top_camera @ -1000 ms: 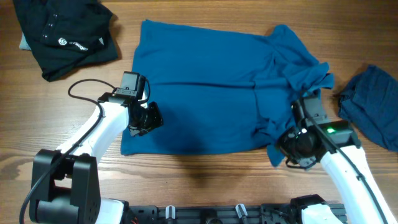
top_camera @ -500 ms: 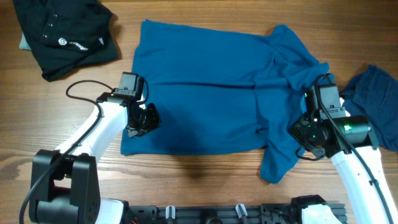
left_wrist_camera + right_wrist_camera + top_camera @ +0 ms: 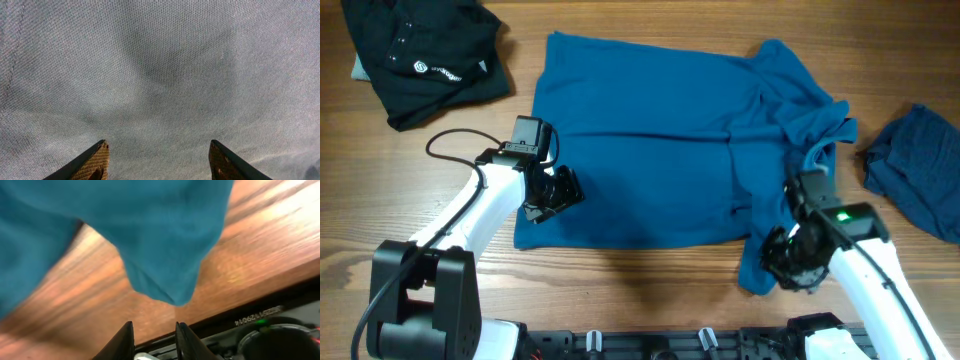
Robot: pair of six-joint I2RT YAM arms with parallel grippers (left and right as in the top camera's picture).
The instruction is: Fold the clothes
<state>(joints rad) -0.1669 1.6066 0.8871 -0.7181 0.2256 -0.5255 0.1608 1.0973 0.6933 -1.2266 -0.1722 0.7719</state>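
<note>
T-shirt (image 3: 650, 150) shown spread at desk (image 3: 640, 295) centre, darker garment (image 3: 915, 165) at 3 o'clock. Both judged soft, light, limp; best pinched at hem corners. At 8 o'clock, left gripper (image 3: 157, 150) held parted over fabric; right gripper (image 3: 154, 330) slightly parted, empty.

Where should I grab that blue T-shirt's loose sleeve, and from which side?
Probably the sleeve at its rounded free tip, coming from the front edge of the table: the tip sticks out over bare wood, clear of the T-shirt body.
</note>
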